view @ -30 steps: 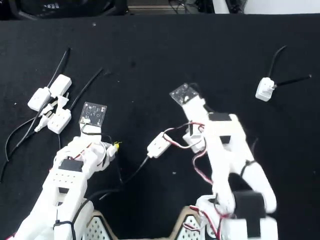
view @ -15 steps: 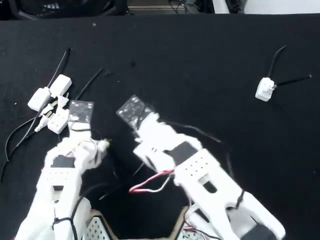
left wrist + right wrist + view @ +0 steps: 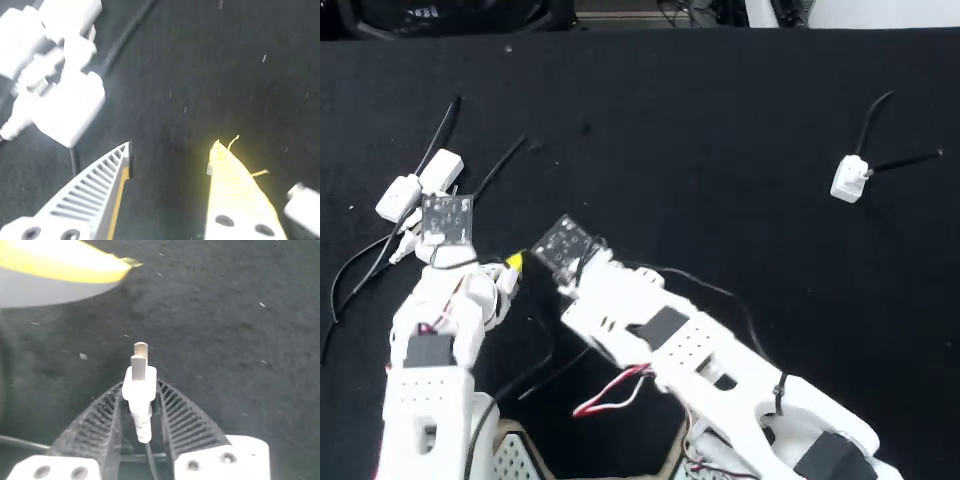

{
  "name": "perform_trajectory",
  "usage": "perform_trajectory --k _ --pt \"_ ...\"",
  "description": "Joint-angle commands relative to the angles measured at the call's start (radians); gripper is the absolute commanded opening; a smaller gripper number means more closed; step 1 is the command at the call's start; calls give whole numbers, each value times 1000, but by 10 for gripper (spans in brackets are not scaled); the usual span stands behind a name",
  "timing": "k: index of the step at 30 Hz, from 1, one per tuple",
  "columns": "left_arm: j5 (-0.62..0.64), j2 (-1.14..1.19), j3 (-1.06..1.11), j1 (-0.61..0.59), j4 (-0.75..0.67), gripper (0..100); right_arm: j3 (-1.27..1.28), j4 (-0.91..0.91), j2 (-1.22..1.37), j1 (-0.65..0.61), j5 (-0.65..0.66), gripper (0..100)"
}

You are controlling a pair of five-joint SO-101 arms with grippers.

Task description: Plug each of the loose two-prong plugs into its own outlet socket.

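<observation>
My right gripper (image 3: 140, 387) is shut on a white two-prong plug (image 3: 140, 375), whose prongs point away from the wrist over the black mat. In the high view the right gripper (image 3: 568, 292) sits at the left-centre, close beside my left gripper (image 3: 480, 248). The left gripper (image 3: 172, 147) is open, with bare mat between its white and yellow fingers. Just beyond it lies a cluster of white outlet blocks and plugs (image 3: 65, 107), at the far left of the table (image 3: 418, 192). A lone white outlet (image 3: 849, 178) lies at the far right.
Black cords (image 3: 485, 170) run out from the left cluster, and another black cord (image 3: 545, 355) trails between the two arms. The left gripper's yellow finger (image 3: 60, 262) passes close ahead of the held plug. The mat's middle and back are bare.
The right arm has swung left across the table, bringing its gripper beside the left one. The left arm has moved up and left toward the outlet cluster.
</observation>
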Motion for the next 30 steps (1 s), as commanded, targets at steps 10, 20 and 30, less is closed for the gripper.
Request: perform_trajectory --k 10,20,30 --pt "-75 -448 74 166 262 252 8 -23 -54 -55 -9 11" --pt "-97 -367 119 225 195 252 45 150 -375 -51 -9 11" --pt "-97 -371 127 223 196 252 131 161 -567 -51 -8 11"
